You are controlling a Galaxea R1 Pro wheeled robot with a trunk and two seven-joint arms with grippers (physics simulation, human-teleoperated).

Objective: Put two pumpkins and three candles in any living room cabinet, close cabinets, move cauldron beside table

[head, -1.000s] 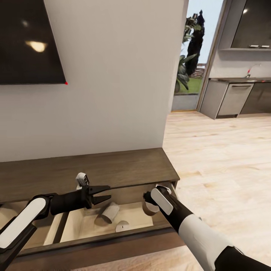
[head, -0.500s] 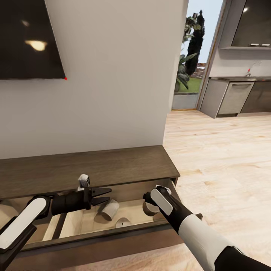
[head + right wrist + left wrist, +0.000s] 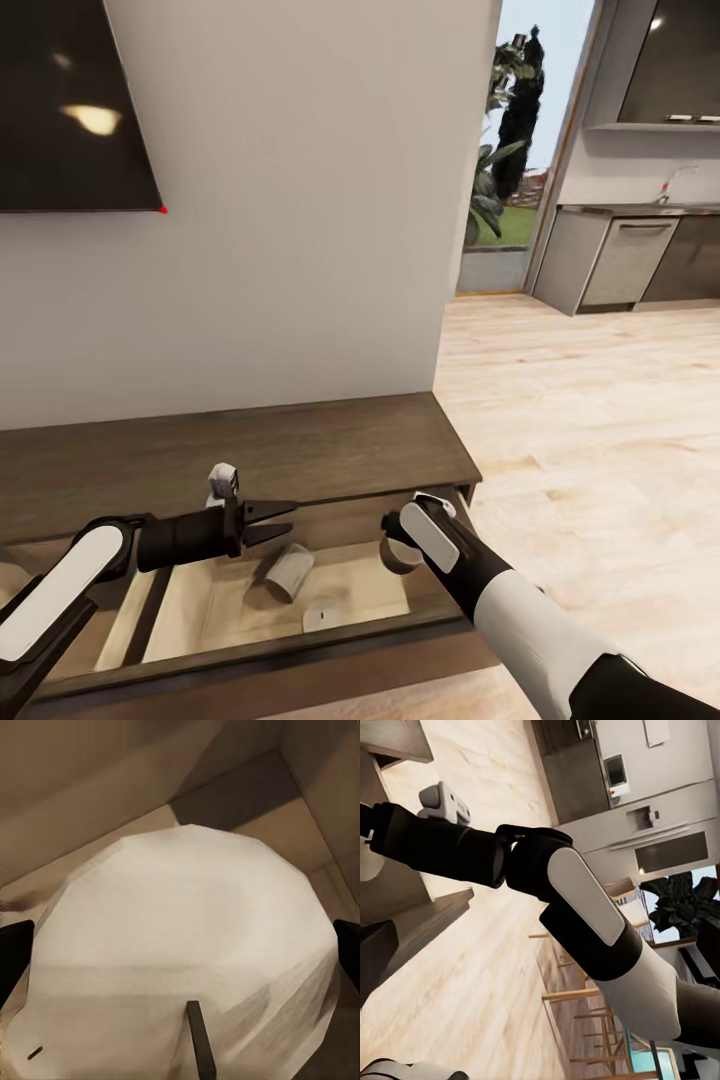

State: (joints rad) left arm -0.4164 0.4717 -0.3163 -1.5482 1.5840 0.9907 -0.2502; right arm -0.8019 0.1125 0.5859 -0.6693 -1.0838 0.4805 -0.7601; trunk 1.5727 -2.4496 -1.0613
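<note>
Dark-brown wood grain covers the cabinet [image 3: 300, 450], a long low unit against a plain white wall, with one wide drawer pulled open to show its smooth pale tan inside. In the head view three candles sit in that drawer, all short, matte, off-white cylinders. One candle [image 3: 290, 572] lies on its side near the drawer's back. A second candle [image 3: 322, 612] stands upright near the front edge, its top a pale disc. The third candle [image 3: 397, 556] is at the right end of the drawer, half hidden behind the right gripper [image 3: 392, 548]. In the right wrist view this candle [image 3: 180, 967] appears huge and faceted with a thin dark wick, and a dark fingertip [image 3: 15, 949] shows at each side of it, so the jaws sit around it; whether they press on it I cannot tell.

The left gripper [image 3: 268, 520], black and pointed, hovers over the drawer just above the lying candle with its jaws narrowly apart and holding nothing. The left wrist view shows the right arm's black and white shell [image 3: 577, 907] over pale plank floor [image 3: 600, 440].

A glossy black screen [image 3: 70, 110] on the wall is cut off at the left edge. Open floor stretches away to the right toward grey kitchen cupboards [image 3: 620, 262].
</note>
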